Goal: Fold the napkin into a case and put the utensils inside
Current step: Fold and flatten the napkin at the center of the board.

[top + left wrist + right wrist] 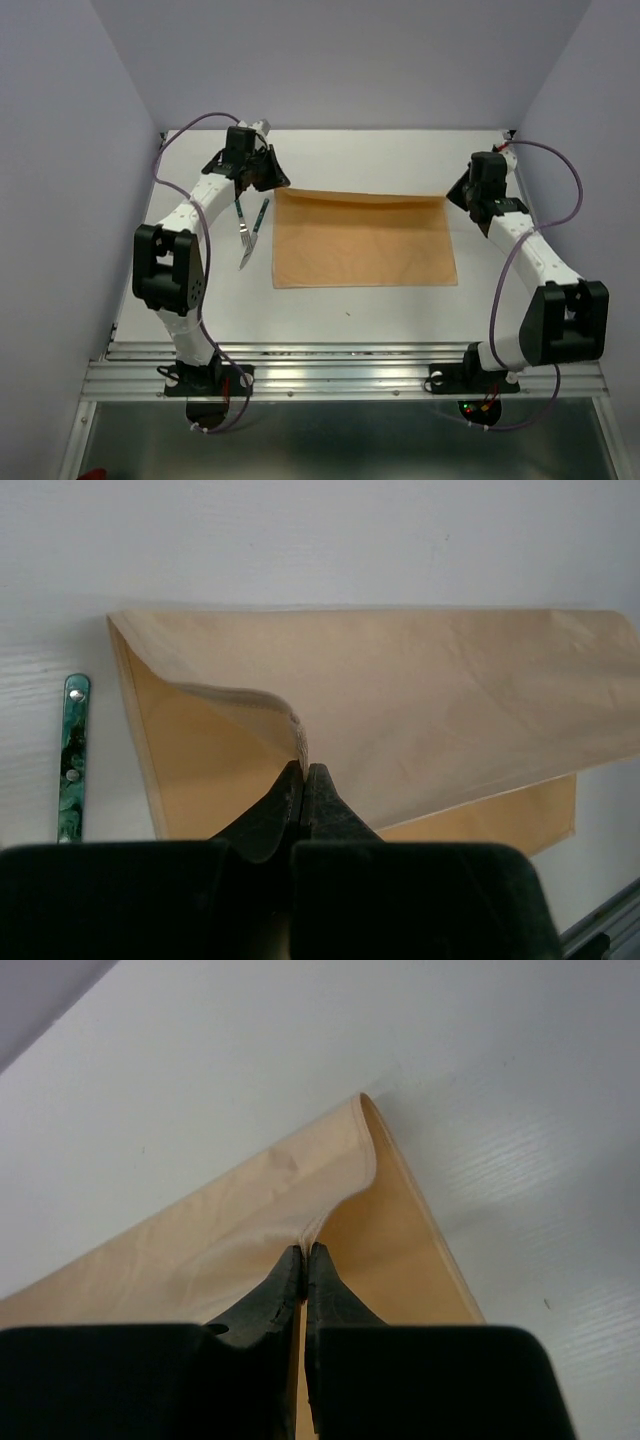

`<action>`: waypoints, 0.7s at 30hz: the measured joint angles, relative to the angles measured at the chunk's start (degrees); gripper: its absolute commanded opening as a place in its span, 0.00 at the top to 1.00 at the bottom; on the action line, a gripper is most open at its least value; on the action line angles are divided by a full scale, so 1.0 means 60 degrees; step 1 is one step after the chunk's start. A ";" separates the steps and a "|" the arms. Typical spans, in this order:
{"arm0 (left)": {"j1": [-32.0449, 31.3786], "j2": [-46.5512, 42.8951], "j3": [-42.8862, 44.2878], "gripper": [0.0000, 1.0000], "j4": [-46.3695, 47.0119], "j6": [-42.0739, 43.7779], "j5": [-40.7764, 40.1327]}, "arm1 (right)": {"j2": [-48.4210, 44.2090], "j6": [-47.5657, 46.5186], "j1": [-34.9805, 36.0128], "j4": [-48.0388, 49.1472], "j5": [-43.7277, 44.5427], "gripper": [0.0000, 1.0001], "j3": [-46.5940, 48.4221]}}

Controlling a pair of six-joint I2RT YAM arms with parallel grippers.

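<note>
The peach-tan napkin [365, 240] lies with its far edge lifted by both grippers in the middle of the table. My left gripper [268, 180] is shut on the napkin's far left corner; in the left wrist view [303, 768] it pinches a lifted upper layer over the lower layer [200, 770]. My right gripper [478, 212] is shut on the far right corner, and in the right wrist view [304, 1250] it pinches the raised cloth edge [300, 1190]. Two utensils with dark green handles lie left of the napkin: a fork [241, 228] and a second piece [255, 232]. One green handle shows in the left wrist view [72, 760].
The white table [350, 320] is walled by grey panels on the left, back and right. A metal rail [340, 375] runs along the near edge by the arm bases. Cables loop off both arms.
</note>
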 measured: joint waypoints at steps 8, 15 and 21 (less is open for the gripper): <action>-0.0448 -0.2506 -0.2688 1.00 0.0827 -0.0433 0.0091 | -0.2313 0.0525 -0.0004 -0.0659 -0.0667 0.99 -0.2204; -0.0929 -0.3479 -0.4881 1.00 0.1406 -0.0929 0.0033 | -0.3140 0.0882 -0.0004 -0.1104 -0.1060 0.99 -0.3625; -0.1188 -0.3534 -0.5635 1.00 0.1639 -0.1228 -0.0044 | -0.3351 0.1082 -0.0004 -0.1381 -0.1144 0.99 -0.4178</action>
